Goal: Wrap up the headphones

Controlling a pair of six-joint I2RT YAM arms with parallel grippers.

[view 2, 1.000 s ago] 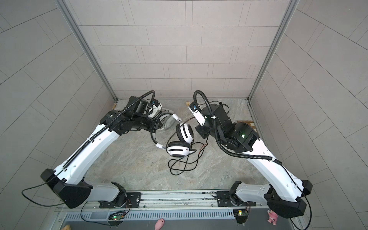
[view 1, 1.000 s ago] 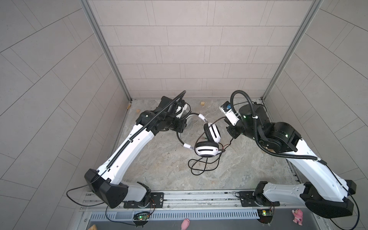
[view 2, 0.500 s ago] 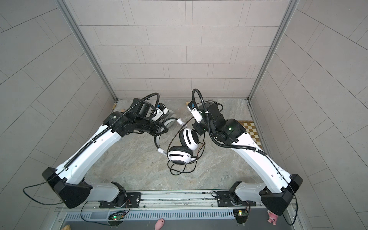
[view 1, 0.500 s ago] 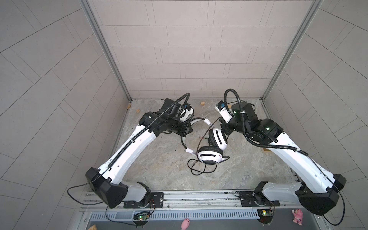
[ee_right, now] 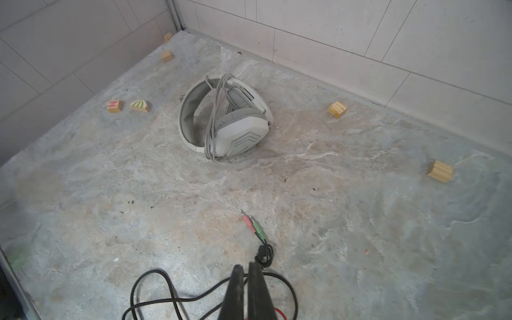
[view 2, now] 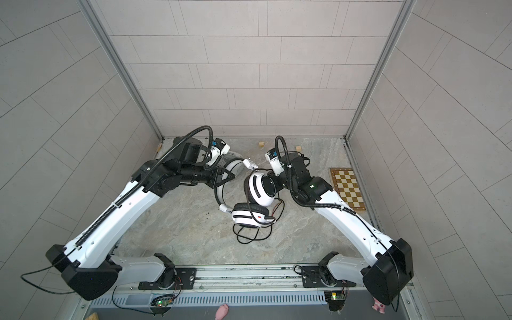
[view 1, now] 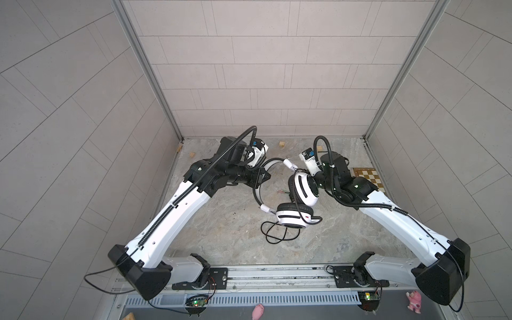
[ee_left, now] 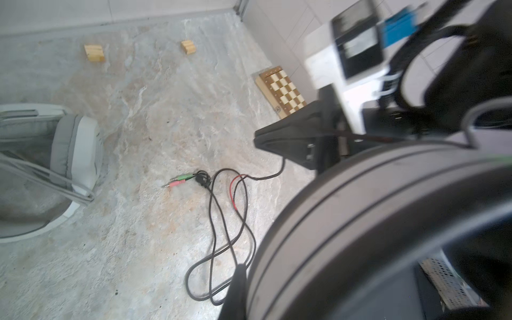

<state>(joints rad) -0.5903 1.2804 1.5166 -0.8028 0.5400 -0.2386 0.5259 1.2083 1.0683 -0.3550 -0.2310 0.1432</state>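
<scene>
Left claw (view 1: 263, 177) clamped on headband (view 1: 257, 191) of black-and-white headset (view 1: 293, 219), held between arms over mid-surface (view 1: 221, 235). Right claw (ee_right: 248, 277) pinched tight on its black cable (ee_right: 155, 299). Pink and green plugs (ee_right: 253, 225) lie on surface. White headset (ee_right: 235, 130), with grey cable (ee_right: 214, 110) wound round it, rests apart at back.

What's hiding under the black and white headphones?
Loops of black cable lie on the stone floor below the black-and-white headphones, with pink and green plugs farther off. The floor straight beneath the lower ear cup is covered, so whether it rests there can't be told.
</scene>
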